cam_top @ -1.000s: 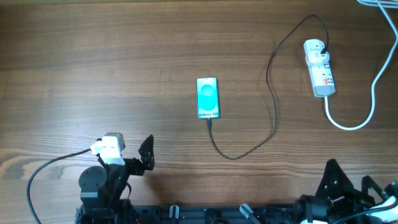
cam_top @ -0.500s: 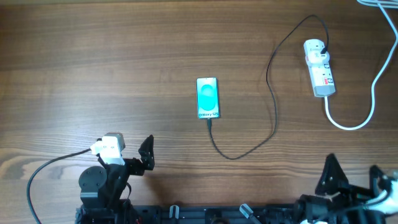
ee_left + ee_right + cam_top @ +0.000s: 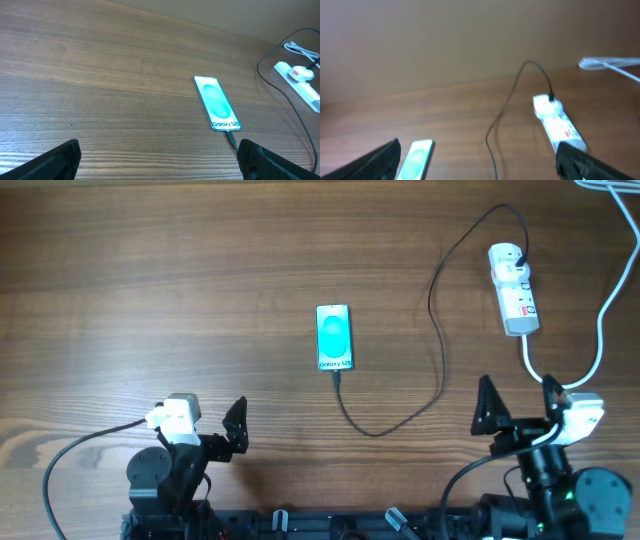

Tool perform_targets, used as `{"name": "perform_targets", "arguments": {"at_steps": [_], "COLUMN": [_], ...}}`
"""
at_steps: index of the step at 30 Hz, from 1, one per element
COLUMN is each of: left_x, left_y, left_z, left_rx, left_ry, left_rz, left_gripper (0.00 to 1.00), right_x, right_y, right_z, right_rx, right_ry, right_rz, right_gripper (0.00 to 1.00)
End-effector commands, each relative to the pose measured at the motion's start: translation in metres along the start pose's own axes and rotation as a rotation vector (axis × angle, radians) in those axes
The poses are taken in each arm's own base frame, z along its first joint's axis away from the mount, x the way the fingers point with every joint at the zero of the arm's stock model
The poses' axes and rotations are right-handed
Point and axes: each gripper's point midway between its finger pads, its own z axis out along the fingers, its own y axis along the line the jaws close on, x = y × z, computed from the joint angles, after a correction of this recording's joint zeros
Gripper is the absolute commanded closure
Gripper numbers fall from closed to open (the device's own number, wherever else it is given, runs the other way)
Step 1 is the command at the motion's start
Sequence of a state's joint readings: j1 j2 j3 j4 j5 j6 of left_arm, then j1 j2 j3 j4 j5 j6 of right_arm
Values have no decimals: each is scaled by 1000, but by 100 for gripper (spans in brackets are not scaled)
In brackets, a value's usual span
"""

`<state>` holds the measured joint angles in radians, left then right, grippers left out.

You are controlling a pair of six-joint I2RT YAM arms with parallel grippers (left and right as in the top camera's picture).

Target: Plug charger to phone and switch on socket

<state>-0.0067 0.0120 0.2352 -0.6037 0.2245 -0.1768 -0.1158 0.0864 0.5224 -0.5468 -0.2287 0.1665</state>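
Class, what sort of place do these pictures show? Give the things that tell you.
Probably a robotics test bench: a left arm and a right arm mounted at the edge of a wooden table, with a phone, charger and socket laid out.

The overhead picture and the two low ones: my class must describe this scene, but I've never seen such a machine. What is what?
This is a robot with two arms at a wooden table. The overhead picture looks straight down; the arms sit at its bottom edge. The other two come from a camera on each wrist, so the dark shapes in their lower corners are that arm's own fingers. The left claw and right claw are both open and hold nothing. On the table lie a phone with a lit cyan screen, a thin black charger cable running from the phone's short edge to a plug in the white socket, and the socket's thick white cord. Whether the switch is on is too small to tell.
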Motion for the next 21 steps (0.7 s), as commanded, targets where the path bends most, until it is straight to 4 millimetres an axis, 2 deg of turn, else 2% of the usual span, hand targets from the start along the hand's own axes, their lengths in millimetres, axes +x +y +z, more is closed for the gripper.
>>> {"name": "perform_targets", "arguments": {"at_steps": [1,15,21], "left_x": [0,0,0], "left_y": [1,1,1], "left_z": [0,0,0], "left_rx": [-5,-5,-5], "left_ry": [-6,-6,-6], "left_rz": [15,15,15], "left_gripper": [0,0,0], "right_x": [1,22,27], "right_y": [13,10,8], "right_z": [2,34,39], "right_rx": [-91,-147,-155], "right_ry": [-85,-195,-229], "right_rz": [1,-10,-13], "right_gripper": [1,0,0]}}
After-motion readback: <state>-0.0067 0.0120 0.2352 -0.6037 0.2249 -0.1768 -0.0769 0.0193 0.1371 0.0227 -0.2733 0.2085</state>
